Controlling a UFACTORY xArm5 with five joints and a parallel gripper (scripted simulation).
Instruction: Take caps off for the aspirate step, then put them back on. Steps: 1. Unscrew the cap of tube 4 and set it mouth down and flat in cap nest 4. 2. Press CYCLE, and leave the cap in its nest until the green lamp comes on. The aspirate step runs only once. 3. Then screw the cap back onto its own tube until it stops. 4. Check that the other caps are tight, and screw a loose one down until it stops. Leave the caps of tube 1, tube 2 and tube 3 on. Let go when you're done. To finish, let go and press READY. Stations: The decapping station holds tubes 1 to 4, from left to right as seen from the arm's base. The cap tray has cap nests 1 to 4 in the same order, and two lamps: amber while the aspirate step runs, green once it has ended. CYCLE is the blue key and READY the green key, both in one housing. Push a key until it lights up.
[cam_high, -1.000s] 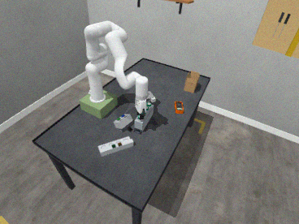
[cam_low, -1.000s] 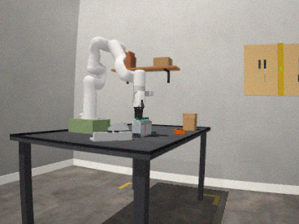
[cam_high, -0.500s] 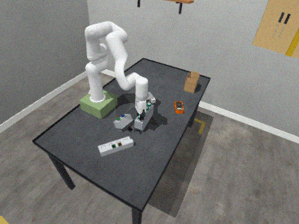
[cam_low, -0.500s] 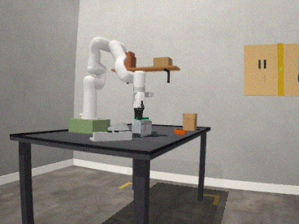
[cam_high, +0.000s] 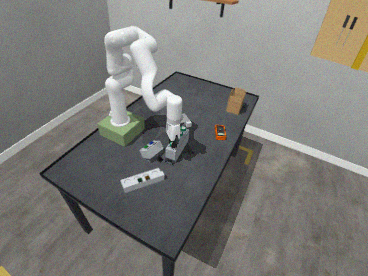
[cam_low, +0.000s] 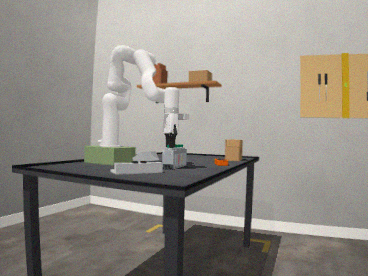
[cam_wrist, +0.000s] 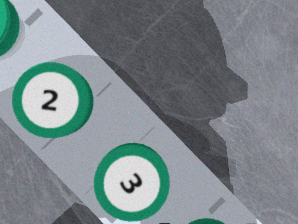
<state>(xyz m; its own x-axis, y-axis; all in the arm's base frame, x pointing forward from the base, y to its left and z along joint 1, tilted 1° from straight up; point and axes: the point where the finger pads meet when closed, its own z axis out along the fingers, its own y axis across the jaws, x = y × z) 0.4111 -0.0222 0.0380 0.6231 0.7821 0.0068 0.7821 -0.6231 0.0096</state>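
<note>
On the decapping station (cam_wrist: 125, 125), the wrist view reads the digits "2" and "3" on the white tops of two green-rimmed caps, cap 2 (cam_wrist: 52, 99) and cap 3 (cam_wrist: 132, 182); a further green cap (cam_wrist: 6, 25) is cut by the upper left edge. The cap of tube 4 (cam_wrist: 207, 221) shows only as a green sliver at the bottom edge. The fingers are out of sight in that view; the gripper (cam_high: 173, 136) is clenched on the cap of tube 4, directly above the station. The top and exterior views show the cap tray (cam_high: 143, 180), the key housing (cam_high: 151, 149), an orange item (cam_high: 220, 131) and a cardboard box (cam_high: 236, 101) on the dark worktop (cam_high: 100, 200).
</note>
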